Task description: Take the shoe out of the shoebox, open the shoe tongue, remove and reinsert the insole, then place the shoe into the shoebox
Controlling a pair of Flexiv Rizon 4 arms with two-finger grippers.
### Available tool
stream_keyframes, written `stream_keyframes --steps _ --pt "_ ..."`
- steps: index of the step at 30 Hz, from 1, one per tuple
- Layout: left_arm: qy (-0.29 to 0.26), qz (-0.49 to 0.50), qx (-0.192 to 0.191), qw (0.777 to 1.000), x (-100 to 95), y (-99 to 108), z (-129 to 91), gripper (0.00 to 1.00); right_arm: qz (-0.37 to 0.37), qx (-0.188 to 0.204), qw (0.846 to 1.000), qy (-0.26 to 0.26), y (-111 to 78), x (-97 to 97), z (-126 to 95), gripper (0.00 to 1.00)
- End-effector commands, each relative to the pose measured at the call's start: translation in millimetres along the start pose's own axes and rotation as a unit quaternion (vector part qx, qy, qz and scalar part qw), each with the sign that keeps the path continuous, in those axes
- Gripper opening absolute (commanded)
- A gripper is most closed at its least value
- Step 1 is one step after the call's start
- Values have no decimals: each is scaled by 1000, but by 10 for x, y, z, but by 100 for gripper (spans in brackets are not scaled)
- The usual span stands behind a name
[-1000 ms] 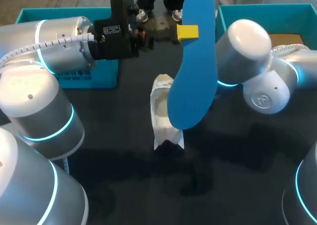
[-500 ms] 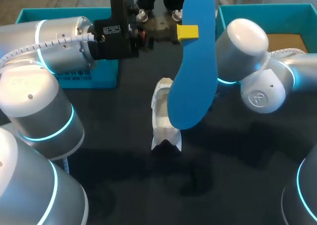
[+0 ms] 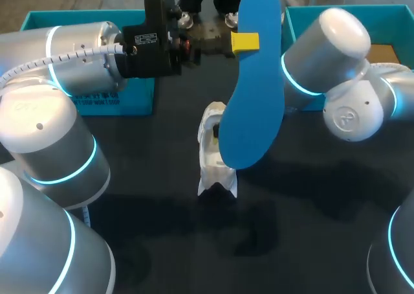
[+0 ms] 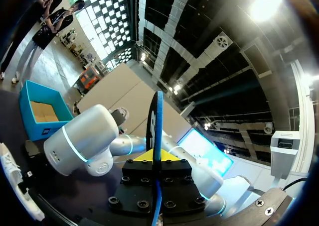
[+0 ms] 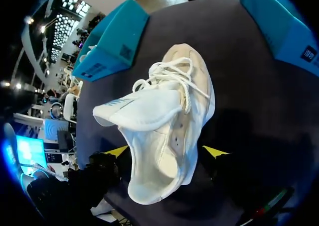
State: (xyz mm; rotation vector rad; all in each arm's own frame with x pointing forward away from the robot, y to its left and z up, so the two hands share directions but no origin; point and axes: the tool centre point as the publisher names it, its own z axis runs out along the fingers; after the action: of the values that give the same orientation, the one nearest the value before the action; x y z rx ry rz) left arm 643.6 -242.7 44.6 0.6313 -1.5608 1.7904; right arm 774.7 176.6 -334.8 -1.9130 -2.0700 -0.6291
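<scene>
A blue insole (image 3: 249, 87) is held upright above the table, with my left gripper (image 3: 244, 41) shut on its upper part. In the left wrist view the insole (image 4: 157, 126) shows edge-on between the closed yellow tips of that gripper (image 4: 158, 157). Below it a white lace-up shoe (image 3: 212, 158) lies on the dark table. My right gripper (image 5: 167, 152) stands open, one yellow tip on each side of the shoe's (image 5: 169, 121) heel end, apart from it. The tongue (image 5: 142, 111) is folded outwards. In the head view the insole hides the right gripper.
A teal shoebox (image 3: 113, 100) stands at the back left, partly behind my left arm. A second teal box (image 3: 343, 15) with a brown bottom stands at the back right, behind my right arm. Bare dark table lies in front of the shoe.
My right gripper has gone from shut to wide open, letting go of the shoe, and its arm has risen a little. The shoe shifted slightly. The left arm kept still with the insole.
</scene>
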Motion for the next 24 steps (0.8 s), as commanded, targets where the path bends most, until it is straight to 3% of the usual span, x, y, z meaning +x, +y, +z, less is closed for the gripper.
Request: stream_keyframes --steps 1,16,24 --pt "-1 0 2 1000 2 22 4 0 0 -2 1000 2 -30 -22 -33 100" --pt "-1 0 2 1000 2 22 4 0 0 -2 1000 2 -30 -22 -33 100" --pt "-1 0 2 1000 2 22 4 0 10 82 996 16 128 -87 -229 100"
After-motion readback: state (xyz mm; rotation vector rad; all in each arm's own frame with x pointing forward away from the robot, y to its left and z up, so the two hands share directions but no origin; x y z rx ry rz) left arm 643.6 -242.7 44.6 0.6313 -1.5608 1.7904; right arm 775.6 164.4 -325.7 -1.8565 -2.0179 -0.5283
